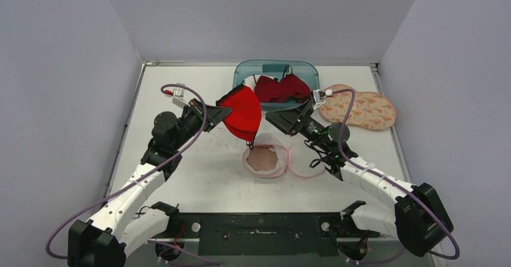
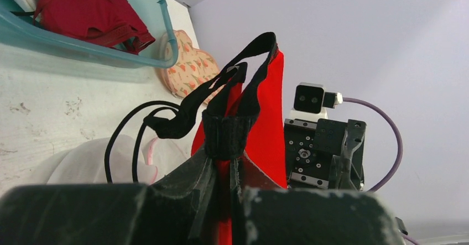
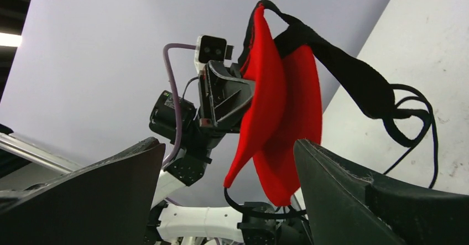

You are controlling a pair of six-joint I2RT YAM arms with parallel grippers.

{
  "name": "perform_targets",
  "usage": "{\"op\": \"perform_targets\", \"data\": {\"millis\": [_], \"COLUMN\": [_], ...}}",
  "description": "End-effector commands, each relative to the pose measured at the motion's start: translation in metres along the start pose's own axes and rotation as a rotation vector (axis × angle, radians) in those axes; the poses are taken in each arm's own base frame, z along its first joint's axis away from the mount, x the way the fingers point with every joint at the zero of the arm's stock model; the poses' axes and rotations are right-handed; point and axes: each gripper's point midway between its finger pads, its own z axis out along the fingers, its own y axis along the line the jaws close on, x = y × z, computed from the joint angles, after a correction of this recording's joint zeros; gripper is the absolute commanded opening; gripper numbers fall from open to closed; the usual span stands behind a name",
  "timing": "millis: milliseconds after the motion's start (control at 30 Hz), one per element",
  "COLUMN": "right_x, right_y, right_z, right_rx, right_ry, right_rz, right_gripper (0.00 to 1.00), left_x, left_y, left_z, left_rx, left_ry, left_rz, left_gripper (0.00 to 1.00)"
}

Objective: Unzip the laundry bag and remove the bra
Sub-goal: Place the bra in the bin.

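Note:
A bright red bra [image 1: 243, 115] with black straps hangs in the air above the table, and my left gripper [image 1: 222, 113] is shut on its black band. The left wrist view shows the jaws [image 2: 229, 157] pinching that band, with the red cups [image 2: 267, 129] rising beyond them. The white mesh laundry bag [image 1: 265, 160] with pink trim lies open on the table just below the bra, a tan item inside it. My right gripper [image 1: 272, 119] stands open just right of the bra. Seen from the right wrist, the red cups [image 3: 279, 123] hang between its spread fingers [image 3: 343, 192], untouched.
A blue-green plastic bin [image 1: 244, 72] at the back holds dark red garments [image 1: 281, 88]. A peach patterned, bra-shaped item [image 1: 361, 108] lies on the table to the bin's right. Grey walls enclose the table on three sides.

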Motion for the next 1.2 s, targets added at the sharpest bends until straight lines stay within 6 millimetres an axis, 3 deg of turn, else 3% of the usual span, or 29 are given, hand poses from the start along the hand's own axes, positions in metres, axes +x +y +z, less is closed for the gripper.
{"op": "perform_targets", "data": {"millis": [0, 267, 467, 633, 833, 933, 1000, 1100, 1167], "right_x": [-0.002, 0.010, 0.012, 0.016, 0.018, 0.018, 0.017, 0.009, -0.002], "right_y": [0.027, 0.018, 0.012, 0.018, 0.021, 0.022, 0.024, 0.029, 0.029], "right_z": [0.009, 0.022, 0.025, 0.028, 0.029, 0.029, 0.029, 0.030, 0.030], "right_rx": [-0.067, -0.037, -0.023, -0.054, -0.061, -0.058, -0.054, -0.033, 0.029], "right_ry": [0.005, 0.036, 0.040, 0.046, 0.052, 0.053, 0.052, 0.049, 0.039], "right_rz": [-0.047, -0.047, -0.062, -0.063, -0.076, -0.089, -0.107, -0.183, -0.263], "right_gripper": [0.90, 0.91, 0.98, 0.78, 0.39, 0.19, 0.06, 0.05, 0.05], "left_x": [-0.010, -0.008, -0.006, -0.004, -0.002, -0.002, -0.002, -0.002, -0.004], "left_y": [-0.043, -0.058, -0.064, -0.062, -0.059, -0.056, -0.056, -0.051, -0.046], "left_z": [-0.003, -0.004, -0.005, -0.003, -0.002, -0.001, -0.001, -0.003, -0.005], "left_rx": [0.148, 0.208, 0.227, 0.220, 0.209, 0.196, 0.190, 0.162, 0.117], "left_ry": [-0.028, -0.011, -0.003, 0.003, 0.005, 0.004, 0.004, 0.005, -0.006], "left_rz": [0.024, -0.004, -0.013, -0.017, -0.017, -0.011, -0.008, -0.002, 0.017], "left_gripper": [0.00, 0.00, 0.00, 0.00, 0.00, 0.08, 0.19, 0.52, 0.66]}}
